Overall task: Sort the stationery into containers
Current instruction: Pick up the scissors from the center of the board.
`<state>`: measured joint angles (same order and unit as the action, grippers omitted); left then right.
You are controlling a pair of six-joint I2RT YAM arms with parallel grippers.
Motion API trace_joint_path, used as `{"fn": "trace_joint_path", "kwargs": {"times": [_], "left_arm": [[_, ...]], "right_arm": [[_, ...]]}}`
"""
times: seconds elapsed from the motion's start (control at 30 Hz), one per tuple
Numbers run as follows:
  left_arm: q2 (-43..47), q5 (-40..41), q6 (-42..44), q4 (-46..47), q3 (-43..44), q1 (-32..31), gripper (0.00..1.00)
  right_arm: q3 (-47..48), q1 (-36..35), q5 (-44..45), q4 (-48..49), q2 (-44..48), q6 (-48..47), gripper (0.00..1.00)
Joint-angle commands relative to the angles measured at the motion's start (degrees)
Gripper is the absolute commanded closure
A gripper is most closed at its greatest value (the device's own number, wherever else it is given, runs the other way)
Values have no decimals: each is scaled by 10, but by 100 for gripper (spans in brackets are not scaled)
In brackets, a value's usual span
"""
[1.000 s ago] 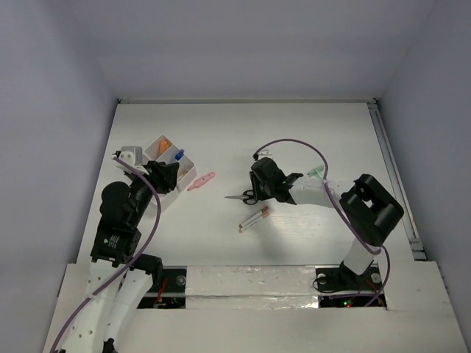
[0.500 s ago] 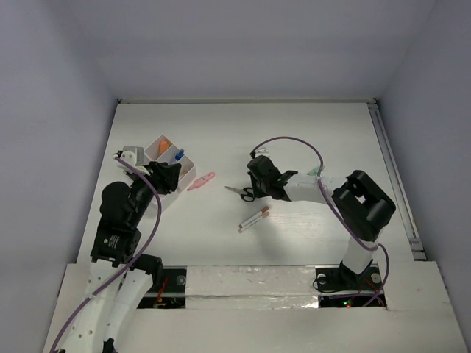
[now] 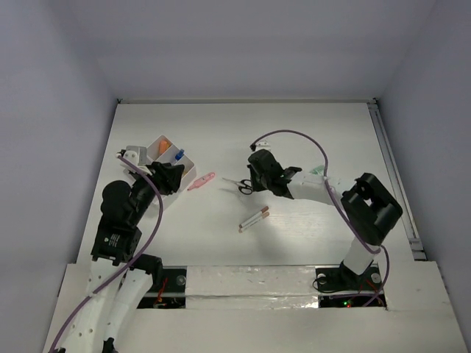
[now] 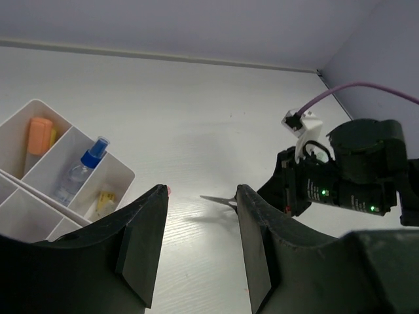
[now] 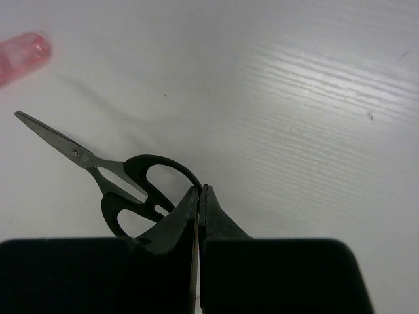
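Observation:
Black-handled scissors [image 3: 241,185] [image 5: 124,183] hang just above the table at mid-field, blades pointing left. My right gripper [image 3: 252,182] [image 5: 198,188] is shut on the rim of one handle ring. In the left wrist view the scissors' blade [image 4: 219,199] throws a shadow on the table below it. The white compartment tray [image 3: 189,168] [image 4: 126,174] stands at the left. It holds an orange piece [image 4: 39,135], a small blue-capped bottle [image 4: 82,173] and a yellow block [image 4: 105,199]. My left gripper [image 3: 171,176] [image 4: 201,190] stays open and empty beside the tray.
A pink marker [image 3: 201,181] [image 5: 23,55] lies between the tray and the scissors. Two thin pens [image 3: 254,218] lie side by side nearer the bases. A small green item [image 3: 315,170] rests by the right arm's forearm.
My right gripper has closed on the scissors' handle and carried them a little away from the bases. The left arm has barely moved.

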<state>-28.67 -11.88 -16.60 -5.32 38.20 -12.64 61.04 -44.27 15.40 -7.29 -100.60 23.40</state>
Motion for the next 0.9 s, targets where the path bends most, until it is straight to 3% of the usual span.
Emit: {"fn": "trace_joint_path", "kwargs": {"times": [0.0, 0.27, 0.5, 0.7, 0.87], "left_arm": [[-17, -47, -14, 42, -1, 3, 57], [-31, -114, -144, 126, -55, 3, 58], [-46, -106, -207, 200, -125, -5, 58], [-89, -66, -201, 219, -120, -50, 56], [-105, -43, -190, 209, -105, -62, 51]], "right_arm": [[14, 2, -6, 47, 61, 16, 100], [31, 2, -107, 155, 94, 91, 100], [29, 2, -168, 190, 100, 112, 100], [30, -3, -176, 140, 120, 66, 100], [8, -3, -129, 92, 158, 30, 100]]}}
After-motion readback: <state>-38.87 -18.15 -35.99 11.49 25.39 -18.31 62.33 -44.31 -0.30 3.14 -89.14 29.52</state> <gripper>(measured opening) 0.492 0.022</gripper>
